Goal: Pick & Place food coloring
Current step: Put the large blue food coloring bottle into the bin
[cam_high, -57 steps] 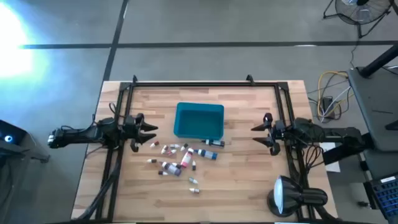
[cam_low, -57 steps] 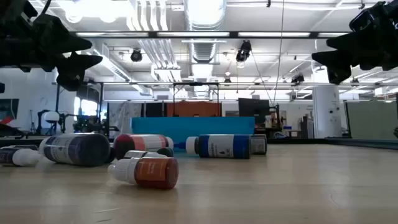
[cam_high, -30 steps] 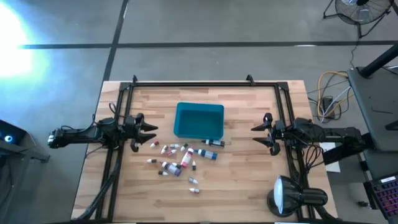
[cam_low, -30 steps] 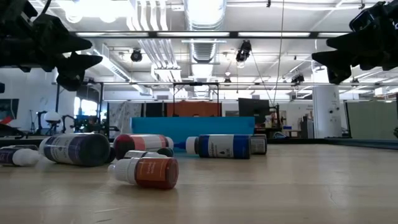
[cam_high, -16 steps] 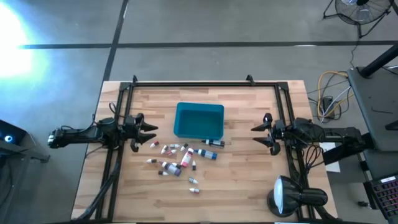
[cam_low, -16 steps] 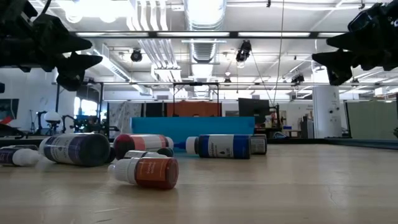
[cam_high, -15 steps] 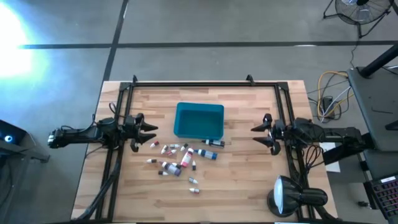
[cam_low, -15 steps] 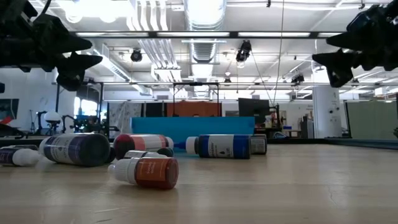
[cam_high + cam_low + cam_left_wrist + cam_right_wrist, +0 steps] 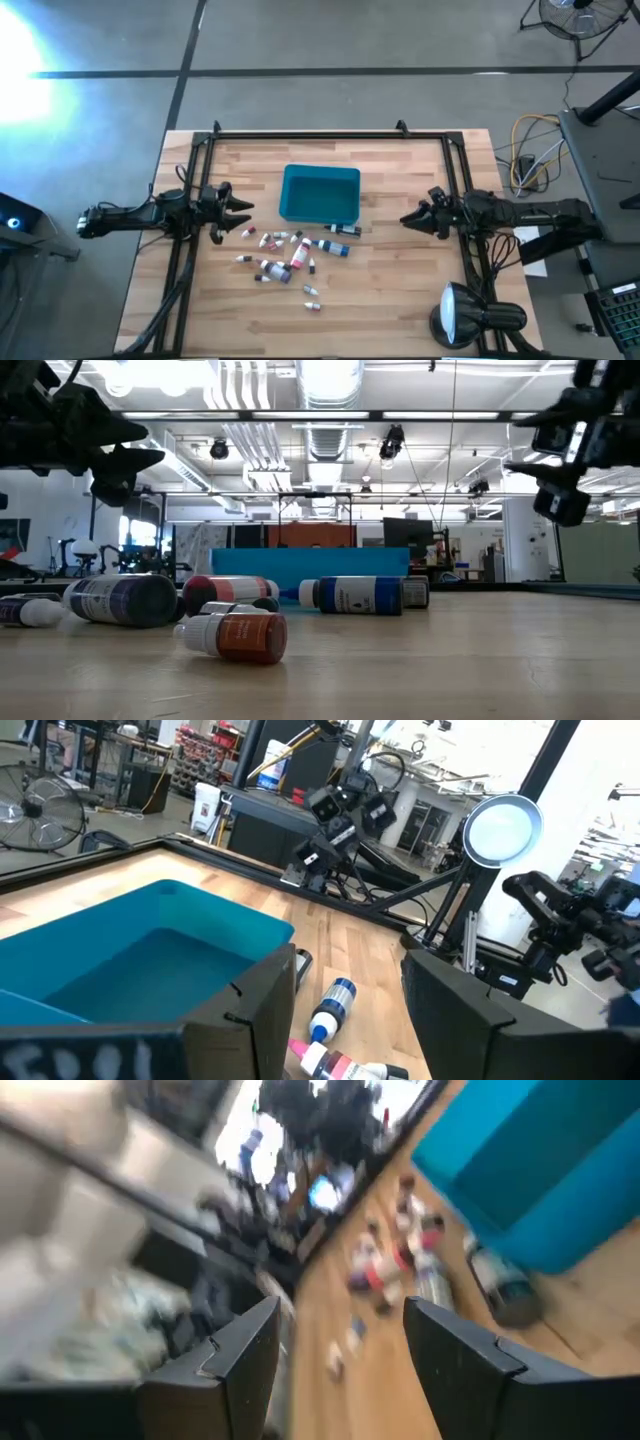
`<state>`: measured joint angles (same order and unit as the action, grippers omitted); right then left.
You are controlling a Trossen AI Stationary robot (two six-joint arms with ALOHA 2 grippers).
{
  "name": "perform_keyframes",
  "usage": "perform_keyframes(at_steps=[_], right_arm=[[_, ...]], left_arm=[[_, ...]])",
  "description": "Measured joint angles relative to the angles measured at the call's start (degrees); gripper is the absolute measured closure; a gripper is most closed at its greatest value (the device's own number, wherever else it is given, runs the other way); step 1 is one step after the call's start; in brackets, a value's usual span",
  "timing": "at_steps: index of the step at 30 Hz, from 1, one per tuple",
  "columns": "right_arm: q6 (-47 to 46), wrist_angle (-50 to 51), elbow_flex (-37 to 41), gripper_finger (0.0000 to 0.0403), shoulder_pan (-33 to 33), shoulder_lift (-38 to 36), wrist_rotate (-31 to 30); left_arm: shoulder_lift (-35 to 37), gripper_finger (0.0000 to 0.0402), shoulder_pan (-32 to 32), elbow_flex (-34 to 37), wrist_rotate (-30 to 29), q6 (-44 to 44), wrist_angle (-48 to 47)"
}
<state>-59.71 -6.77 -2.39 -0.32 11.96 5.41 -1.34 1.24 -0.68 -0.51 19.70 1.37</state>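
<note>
Several tiny food coloring bottles (image 9: 295, 252) lie on their sides on the wood, just near of the teal bin (image 9: 320, 194). The low view shows a red one (image 9: 237, 636), a blue one (image 9: 356, 595) and a dark one (image 9: 121, 600). My left gripper (image 9: 243, 214) hovers open at the left of the bottles, above the table. In its wrist view (image 9: 345, 1010) the bin (image 9: 130, 960) and a blue-capped bottle (image 9: 333, 1005) lie ahead. My right gripper (image 9: 410, 219) hovers open to the right of the bin, fingers pointing left. Its wrist view (image 9: 340, 1360) is tilted and blurred.
A black frame rail (image 9: 310, 134) runs along the table's far edge, with rails down both sides. A round lamp (image 9: 460, 315) stands at the near right corner. Bare wood (image 9: 385, 250) lies between the bottles and my right gripper.
My right gripper has rolled about its own axis and shifted slightly toward the table's left, toward the bin. The bottles and the bin have stayed where they were.
</note>
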Motion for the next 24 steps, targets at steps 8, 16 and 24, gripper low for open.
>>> perform_keyframes(at_steps=[8,16,24], right_arm=[[-1.28,-11.72,-4.36,0.0197,1.69,22.40,-0.40],[7.79,9.64,-25.77,0.0197,4.93,51.86,-0.87],[10.93,26.29,-45.52,0.0197,6.12,68.78,-4.33]], left_arm=[[0.01,0.0241,0.01,0.00,0.00,0.00,-0.05],[0.00,0.0241,0.01,0.01,0.00,0.00,-0.09],[0.01,0.0241,0.02,0.02,0.02,0.00,-0.09]])
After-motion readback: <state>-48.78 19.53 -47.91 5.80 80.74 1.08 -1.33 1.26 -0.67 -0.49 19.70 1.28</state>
